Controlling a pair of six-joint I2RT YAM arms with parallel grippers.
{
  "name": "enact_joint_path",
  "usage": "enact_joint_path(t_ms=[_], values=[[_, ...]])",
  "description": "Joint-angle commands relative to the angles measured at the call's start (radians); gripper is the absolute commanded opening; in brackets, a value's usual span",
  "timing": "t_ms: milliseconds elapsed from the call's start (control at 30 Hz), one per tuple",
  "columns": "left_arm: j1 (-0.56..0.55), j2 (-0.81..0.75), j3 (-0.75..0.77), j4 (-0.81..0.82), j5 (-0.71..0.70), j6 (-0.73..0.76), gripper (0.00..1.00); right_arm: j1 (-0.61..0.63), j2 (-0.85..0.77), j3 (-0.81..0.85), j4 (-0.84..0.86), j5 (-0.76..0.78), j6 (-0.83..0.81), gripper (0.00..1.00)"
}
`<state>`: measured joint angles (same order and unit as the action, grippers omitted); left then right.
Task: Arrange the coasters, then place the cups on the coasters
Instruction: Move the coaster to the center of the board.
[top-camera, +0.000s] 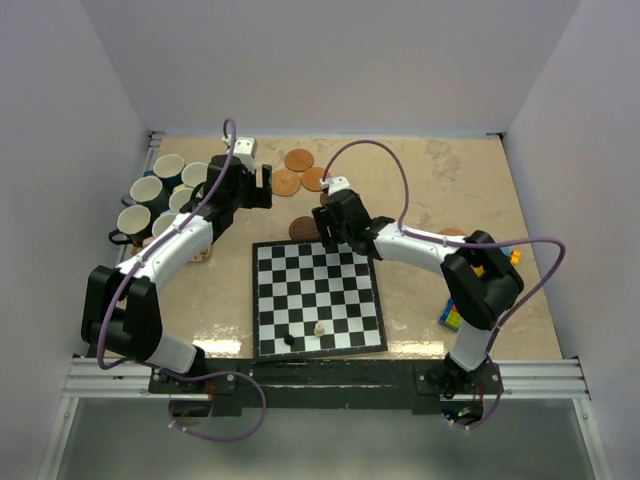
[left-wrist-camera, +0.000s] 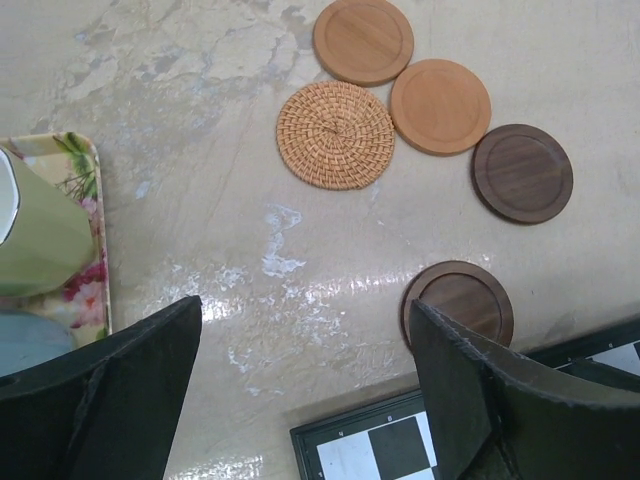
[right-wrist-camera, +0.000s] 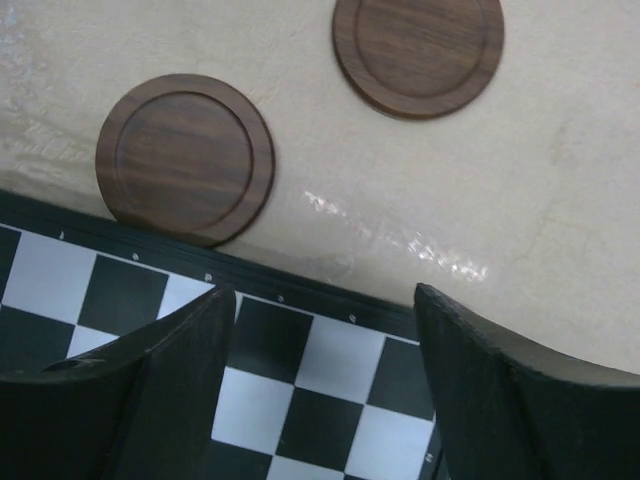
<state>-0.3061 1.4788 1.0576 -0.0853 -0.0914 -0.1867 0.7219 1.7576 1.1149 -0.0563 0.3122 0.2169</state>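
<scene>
Plainly both claws stood open and empty: the left claw (left-wrist-camera: 305, 400) above bare table (top-camera: 440, 190), the right claw (right-wrist-camera: 320, 370) over the chessboard's (top-camera: 318, 298) far edge. The coasters (left-wrist-camera: 440, 105) lay loose beyond the board, and one dark coaster (left-wrist-camera: 458, 300) touched its frame. The cups (top-camera: 160, 190) crowded the floral mat (left-wrist-camera: 85, 200) at the left. That dark disc probably wanted lifting clear, set well apart from the others. The beige table was glossy and mottled, with white walls around it.

l gripper (left-wrist-camera: 305, 340) & r gripper (right-wrist-camera: 322, 320) open, empty

Beige table (top-camera: 430, 170): coasters (left-wrist-camera: 440, 105), chessboard (top-camera: 318, 297), floral mat (left-wrist-camera: 90, 270)
</scene>
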Motion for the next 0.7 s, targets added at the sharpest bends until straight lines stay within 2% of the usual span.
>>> enact_joint_path(t_ms=[0,300,667], values=[[-0.001,-0.037,0.002,0.022,-0.027,0.035,0.89,0.014,0.071,0.143,0.018,0.027,0.004,0.69],[-0.001,-0.045,0.002,0.022,-0.016,0.032,0.89,0.019,0.233,0.264,-0.004,0.030,-0.019,0.61],[-0.001,-0.061,0.002,0.021,-0.028,0.039,0.90,0.019,0.302,0.273,-0.030,0.037,-0.025,0.58]])
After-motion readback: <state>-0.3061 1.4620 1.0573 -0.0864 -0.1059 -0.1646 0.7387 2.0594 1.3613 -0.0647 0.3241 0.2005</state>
